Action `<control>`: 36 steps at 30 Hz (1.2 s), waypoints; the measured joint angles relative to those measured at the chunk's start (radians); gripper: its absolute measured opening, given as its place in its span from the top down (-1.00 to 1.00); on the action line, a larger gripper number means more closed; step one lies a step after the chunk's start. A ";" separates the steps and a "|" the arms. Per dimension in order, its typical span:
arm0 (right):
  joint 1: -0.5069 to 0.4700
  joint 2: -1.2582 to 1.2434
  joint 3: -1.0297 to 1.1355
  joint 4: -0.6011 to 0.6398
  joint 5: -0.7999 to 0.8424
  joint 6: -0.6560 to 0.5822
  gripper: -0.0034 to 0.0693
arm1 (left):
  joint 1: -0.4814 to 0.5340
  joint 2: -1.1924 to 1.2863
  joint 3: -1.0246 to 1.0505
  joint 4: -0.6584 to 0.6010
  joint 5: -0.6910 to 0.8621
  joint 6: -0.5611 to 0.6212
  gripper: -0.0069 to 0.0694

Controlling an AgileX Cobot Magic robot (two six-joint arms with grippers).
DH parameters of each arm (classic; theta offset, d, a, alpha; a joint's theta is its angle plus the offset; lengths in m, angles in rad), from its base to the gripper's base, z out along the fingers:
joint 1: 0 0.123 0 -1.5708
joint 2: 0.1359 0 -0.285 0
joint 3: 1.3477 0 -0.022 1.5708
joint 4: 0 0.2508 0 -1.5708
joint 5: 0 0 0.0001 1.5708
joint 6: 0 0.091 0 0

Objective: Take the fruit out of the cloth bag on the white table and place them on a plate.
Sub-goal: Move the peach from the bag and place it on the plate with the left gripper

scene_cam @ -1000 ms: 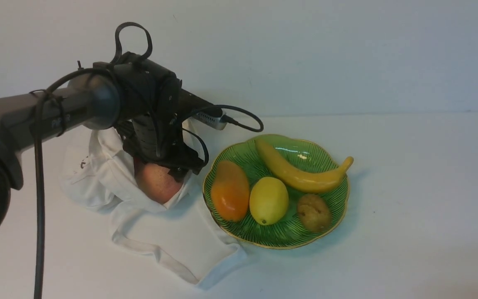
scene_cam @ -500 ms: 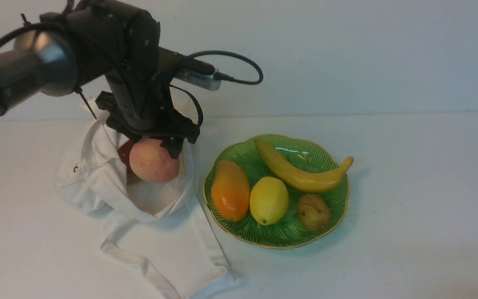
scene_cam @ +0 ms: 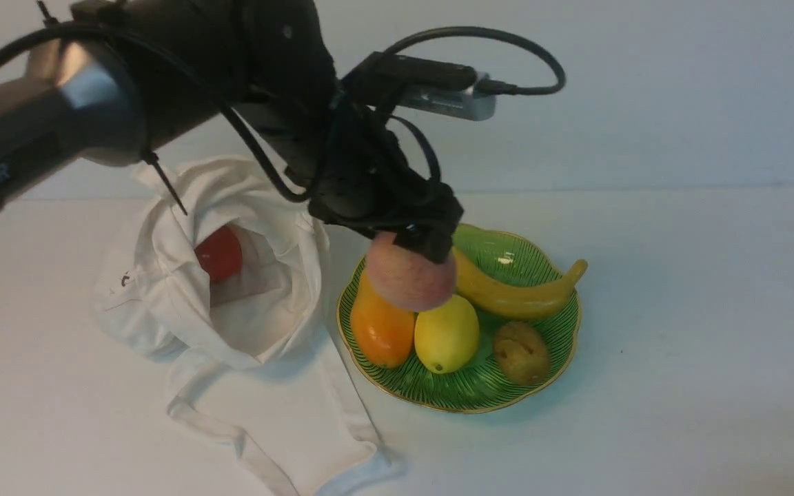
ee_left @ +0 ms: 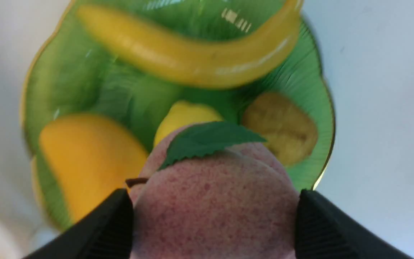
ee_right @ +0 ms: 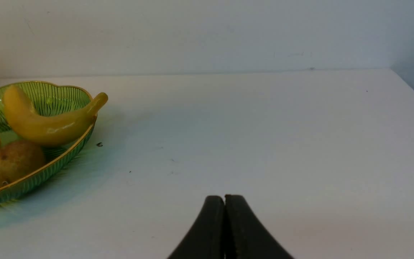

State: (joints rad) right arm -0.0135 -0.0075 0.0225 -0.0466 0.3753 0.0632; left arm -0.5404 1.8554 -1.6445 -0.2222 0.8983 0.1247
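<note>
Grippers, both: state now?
Left gripper: closed on the peach, held over the plate.
Right gripper: closed, fingers together, holding nothing.

"PiPER" on left arm (scene_cam: 18, 145)

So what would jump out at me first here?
Probably the pink peach, held by the left gripper above the green plate. Next, the yellow banana on that plate, its tip poking past the rim. Then the shiny red fruit inside the white cloth bag.
</note>
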 joint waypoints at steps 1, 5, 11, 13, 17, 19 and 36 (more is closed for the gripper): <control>0.000 0.000 0.000 0.000 0.000 0.000 0.95 | -0.006 0.013 0.000 0.000 -0.038 0.001 -0.54; 0.000 0.000 0.000 0.000 0.000 0.000 0.95 | -0.013 0.070 0.000 0.008 -0.185 0.001 -0.54; 0.000 0.000 0.000 0.000 0.000 0.000 0.95 | -0.002 0.151 0.000 0.052 -0.283 0.001 -0.54; 0.000 0.000 0.000 0.000 0.000 0.000 0.95 | 0.004 0.164 0.000 0.063 -0.293 0.001 -0.54; 0.000 0.000 0.000 0.000 0.000 0.000 0.95 | 0.010 0.185 0.000 0.104 -0.335 0.001 -0.54; 0.000 0.000 0.000 0.000 0.000 0.000 0.95 | 0.010 0.185 0.000 0.111 -0.353 0.001 -0.54; 0.000 0.000 0.000 0.000 0.000 0.000 0.95 | 0.013 0.190 0.000 0.128 -0.368 -0.005 -0.74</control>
State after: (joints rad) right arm -0.0135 -0.0075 0.0225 -0.0466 0.3753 0.0632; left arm -0.5275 2.0454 -1.6445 -0.0941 0.5302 0.1198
